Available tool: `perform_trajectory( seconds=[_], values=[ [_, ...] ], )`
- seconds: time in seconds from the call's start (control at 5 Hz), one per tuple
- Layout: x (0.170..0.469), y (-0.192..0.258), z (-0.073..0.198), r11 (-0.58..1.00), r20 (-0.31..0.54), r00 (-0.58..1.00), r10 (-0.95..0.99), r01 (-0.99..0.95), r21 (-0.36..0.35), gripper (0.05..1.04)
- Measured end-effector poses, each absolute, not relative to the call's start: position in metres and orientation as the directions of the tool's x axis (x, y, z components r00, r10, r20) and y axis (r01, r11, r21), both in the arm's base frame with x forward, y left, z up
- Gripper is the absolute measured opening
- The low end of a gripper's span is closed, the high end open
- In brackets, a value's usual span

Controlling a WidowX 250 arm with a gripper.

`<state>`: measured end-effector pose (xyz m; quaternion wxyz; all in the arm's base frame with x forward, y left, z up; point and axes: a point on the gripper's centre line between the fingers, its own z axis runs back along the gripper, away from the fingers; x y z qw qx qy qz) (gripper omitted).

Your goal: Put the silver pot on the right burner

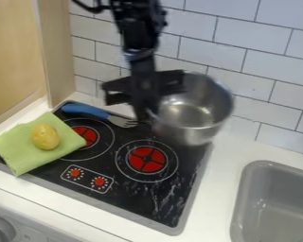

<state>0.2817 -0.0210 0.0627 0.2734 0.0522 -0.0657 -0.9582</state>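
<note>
The black gripper (147, 115) hangs over the back of the stove, shut on the left rim of the silver pot (198, 124). Tilted a little, the pot is held up behind and to the right of the right burner (147, 159), near the tiled wall. Its open top shows the inside. The right burner is a red disc with a black cross and white rings around it, with nothing on it.
A yellow potato-like object (45, 137) lies on a green cloth (18, 147) over the stove's left side. Behind the left burner (84, 136) is a blue-handled fork (84, 109). The grey sink (243, 201) is at the right; a wooden panel (59, 52) stands back left.
</note>
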Motion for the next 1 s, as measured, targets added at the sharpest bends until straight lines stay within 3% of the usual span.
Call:
perform_trajectory(
  seconds=[0.4, 0.6, 1.0],
  values=[
    [0.272, 0.008, 0.05, -0.825, -0.065, -0.825, -0.561, 0.551, 0.123, 0.053],
    [0.265, 0.007, 0.033, -0.833, -0.012, -0.836, -0.548, 0.545, 0.094, 0.053],
    [0.256, 0.006, 0.025, -0.838, 0.021, -0.842, -0.54, 0.539, 0.081, 0.053]
  ],
)
